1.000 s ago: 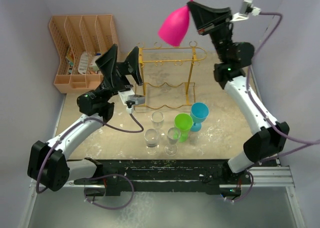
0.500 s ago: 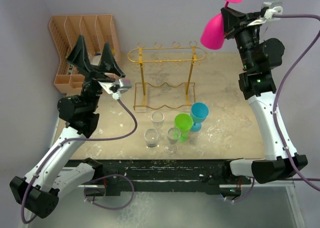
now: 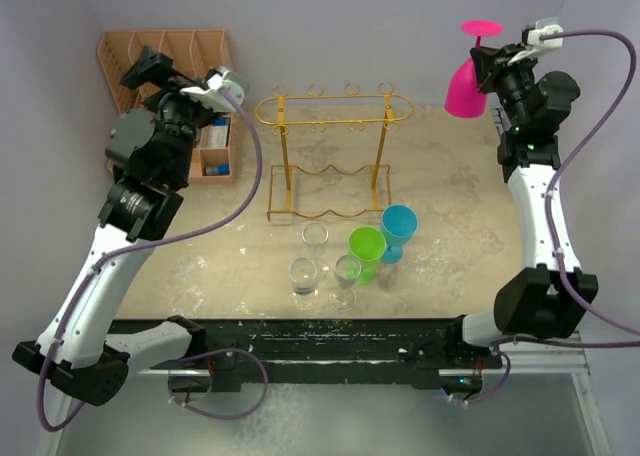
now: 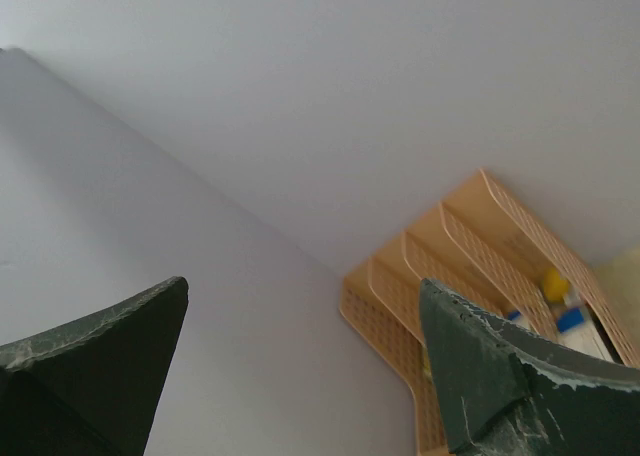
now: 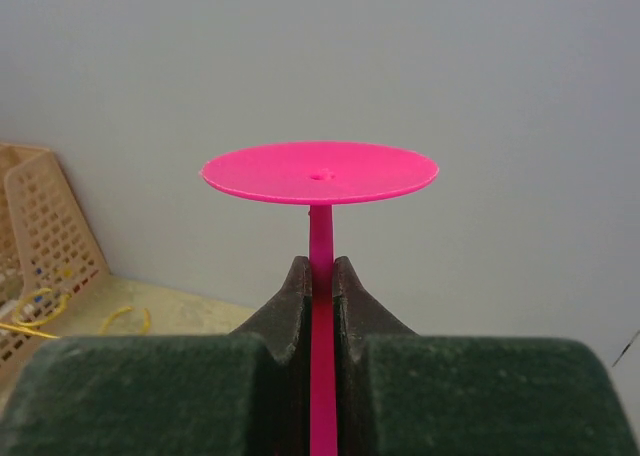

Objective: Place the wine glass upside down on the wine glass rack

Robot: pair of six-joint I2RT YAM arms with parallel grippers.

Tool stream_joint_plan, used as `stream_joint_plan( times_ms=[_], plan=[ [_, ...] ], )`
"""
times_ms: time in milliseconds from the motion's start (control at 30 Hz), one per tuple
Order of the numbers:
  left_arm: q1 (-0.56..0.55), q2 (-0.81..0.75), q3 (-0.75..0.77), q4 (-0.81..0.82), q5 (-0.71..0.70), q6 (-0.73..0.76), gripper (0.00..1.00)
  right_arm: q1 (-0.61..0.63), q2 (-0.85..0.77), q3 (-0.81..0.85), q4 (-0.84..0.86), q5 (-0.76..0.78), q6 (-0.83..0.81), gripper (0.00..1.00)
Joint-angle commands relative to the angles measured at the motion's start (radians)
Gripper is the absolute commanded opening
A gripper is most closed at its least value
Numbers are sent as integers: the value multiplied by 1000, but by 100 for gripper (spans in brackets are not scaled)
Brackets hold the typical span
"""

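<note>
**A:** What can go wrong from here?

**B:** I hold the pink wine glass [image 3: 462, 91] upside down, high and to the right of the wine glass rack [image 3: 335, 100], well apart from it. My right hand [image 5: 320, 276] pinches only the thin stem, just under the foot. If the stem slips or turns there, the glass drops onto the desk [image 3: 450, 206]. If I come in too low, the bowl may knock the rail.

**A:** And the arms?

**B:** The right arm stands tall near the back wall. The left hand [image 4: 305, 286] is spread wide and empty, raised over the peach organizer [image 3: 195, 48].
</note>
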Motion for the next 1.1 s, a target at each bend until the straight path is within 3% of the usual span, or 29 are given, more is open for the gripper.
stream_joint_plan(
  times_ms=[0, 200, 367, 500, 733, 1067],
  plan=[
    [-1, 50, 47, -284, -103, -163, 99, -43, 41, -33, 213, -155, -39, 0],
    [1, 135, 192, -488, -109, -349, 99, -95, 250, -61, 720, -427, 220, 0],
    [2, 149, 216, -559, -123, -442, 99, -97, 500, 86, 1050, -556, 456, 0],
    [13, 164, 229, -600, -114, -469, 99, -97, 638, 194, 1175, -546, 565, 0],
    [102, 208, 340, -709, -29, -604, 99, -83, 825, 382, 1233, -548, 651, 0],
    [159, 217, 363, -752, 7, -632, 99, 12, 908, 427, 1358, -593, 672, 0]
  ],
)
